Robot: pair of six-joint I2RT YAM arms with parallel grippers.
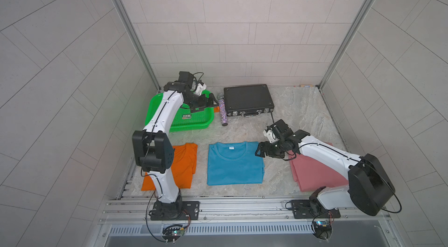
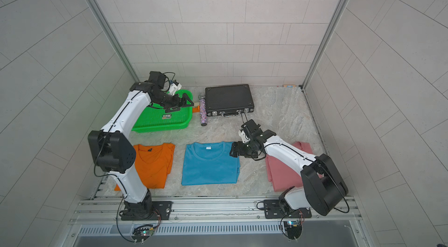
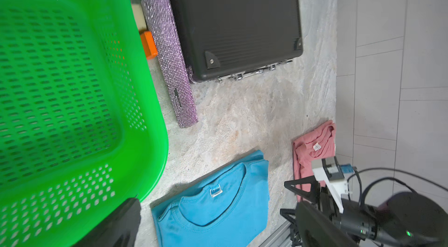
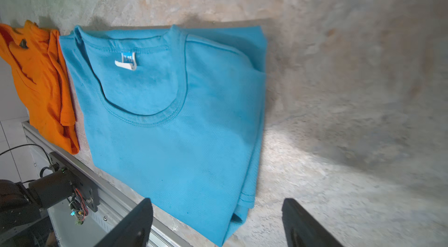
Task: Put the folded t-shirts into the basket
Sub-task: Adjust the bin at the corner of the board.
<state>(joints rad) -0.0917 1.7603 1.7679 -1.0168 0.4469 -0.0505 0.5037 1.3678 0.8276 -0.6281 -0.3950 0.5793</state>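
Right pincer (image 1: 260, 152) sits at the far right corner of the sky blue tee (image 1: 234, 165), jaws spread wide, nothing clamped. In the right wrist view its two black fingers (image 4: 135, 221) stand well apart, with that tee's folded side edge showing between them (whether the tips touch the cloth, cannot tell). Left pincer (image 1: 207, 102) is well beyond the blue tee and to its left, hanging over the right-hand side of the green basket (image 1: 189, 125), jaws also wide apart, holding nothing. Blue tee is folded into a rectangle, flat on the tabletop (image 1: 291, 117), collar toward the back wall, white neck label (image 4: 126, 61) facing up. Orange tee (image 1: 185, 161) lies just left of the blue tee, partly hidden under the left arm in both top views. Dusty pink tee (image 1: 315, 173) lies right of the blue tee, apart from it, with the right arm over it. All three tees are on the tabletop, outside the basket. Basket stands beyond the blue tee and to its left, near the back wall. Black briefcase (image 1: 247, 99) lies straight beyond the blue tee, latches facing it. A glittery purple microphone (image 1: 222, 114) also lies beyond the blue tee, between basket and briefcase, with a small orange block (image 3: 148, 44) beside it on the basket side
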